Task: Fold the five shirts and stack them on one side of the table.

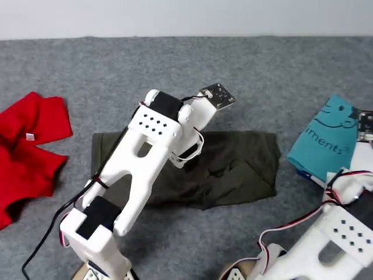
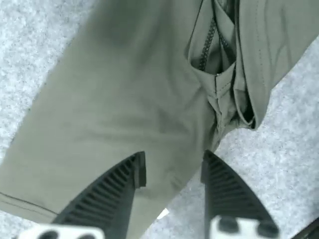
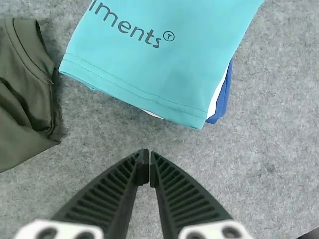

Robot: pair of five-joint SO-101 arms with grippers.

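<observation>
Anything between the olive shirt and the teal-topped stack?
Nothing lies between: only a bare strip of grey table separates the olive shirt from the teal shirt. The right gripper, fingers shut, is at that strip.

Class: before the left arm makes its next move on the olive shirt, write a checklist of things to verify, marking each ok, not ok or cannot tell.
1. Left gripper open: ok.
2. It is over the olive shirt: ok, cloth lies under its jaws.
3. Gripper touching the cloth: cannot tell.
4. Right gripper out of the way: ok, shut over bare table.
5. Stack in place: ok, teal shirt lies on a blue shirt.
6. Red shirt folded: not ok, it lies spread out.
</observation>
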